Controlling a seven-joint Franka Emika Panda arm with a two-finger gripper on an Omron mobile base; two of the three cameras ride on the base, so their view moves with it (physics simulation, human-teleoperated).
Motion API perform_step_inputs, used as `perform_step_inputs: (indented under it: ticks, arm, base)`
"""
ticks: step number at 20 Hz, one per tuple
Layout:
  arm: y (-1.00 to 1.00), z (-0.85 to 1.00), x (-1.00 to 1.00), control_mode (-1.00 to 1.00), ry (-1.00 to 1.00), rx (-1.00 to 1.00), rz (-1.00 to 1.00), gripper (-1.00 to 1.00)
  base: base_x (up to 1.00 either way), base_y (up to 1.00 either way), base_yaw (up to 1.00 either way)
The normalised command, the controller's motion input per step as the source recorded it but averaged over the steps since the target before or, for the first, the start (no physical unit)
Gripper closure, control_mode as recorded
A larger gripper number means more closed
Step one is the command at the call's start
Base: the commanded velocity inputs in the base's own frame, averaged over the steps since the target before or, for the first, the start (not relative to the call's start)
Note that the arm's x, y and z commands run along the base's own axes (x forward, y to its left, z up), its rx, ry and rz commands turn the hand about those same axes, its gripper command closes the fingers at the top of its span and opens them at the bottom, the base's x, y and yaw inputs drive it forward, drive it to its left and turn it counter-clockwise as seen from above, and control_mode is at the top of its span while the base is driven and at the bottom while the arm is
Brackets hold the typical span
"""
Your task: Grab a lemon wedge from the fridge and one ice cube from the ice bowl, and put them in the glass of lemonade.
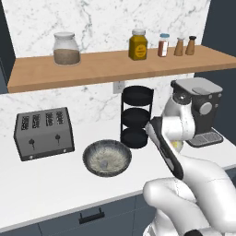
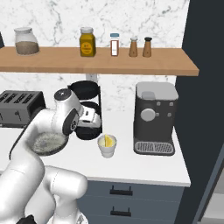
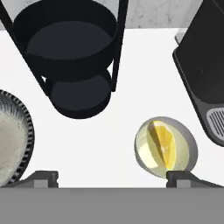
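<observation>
Yellow wedge: bright lemon wedge (image 3: 164, 144) lying inside the small cream-white tapered cup (image 3: 166, 148), just ahead of the right-hand jaw in the hand view.
Jaws: two-finger gripper (image 3: 111, 178) spread wide, holding nothing, above the cup.
Bowl: wide dark grey speckled ice bowl (image 3: 15, 135) beside the left-hand jaw.
Rack: black tiered rack (image 3: 74, 57) ahead of the jaws.
Machine: dark coffee machine (image 3: 205, 74) beyond the cup.

One toaster (image 1: 44, 132), one bowl (image 1: 107, 157), five shelf jars (image 1: 138, 44).
</observation>
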Motion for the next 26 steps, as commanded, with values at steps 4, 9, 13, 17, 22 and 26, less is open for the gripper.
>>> perform_step_inputs:
  ticks: [4,9,13,17,22,26]
  arm:
    - [1.0,0.03,-0.38,-1.0,-0.01,-0.05,0.13,-1.0]
    - [1.0,0.0,-0.1,-1.0,0.0,-0.03,0.09,-1.0]
    - [1.0,-0.01,0.0,-1.0,0.11,0.01,0.04,-1.0]
    - [1.0,-0.04,0.0,-1.0,0.33,0.04,0.02,-1.0]
    - [1.0,-0.17,0.4,-1.0,0.48,-0.01,0.03,-1.0]
    - [0.42,-0.04,0.02,-1.0,0.07,-0.04,0.05,-1.0]
  base:
    - [0.0,0.0,0.0]
    - [0.0,0.0,0.0]
    - [0.0,0.0,0.0]
    - [0.0,0.0,0.0]
    - [0.0,0.0,0.0]
    - [0.0,0.0,0.0]
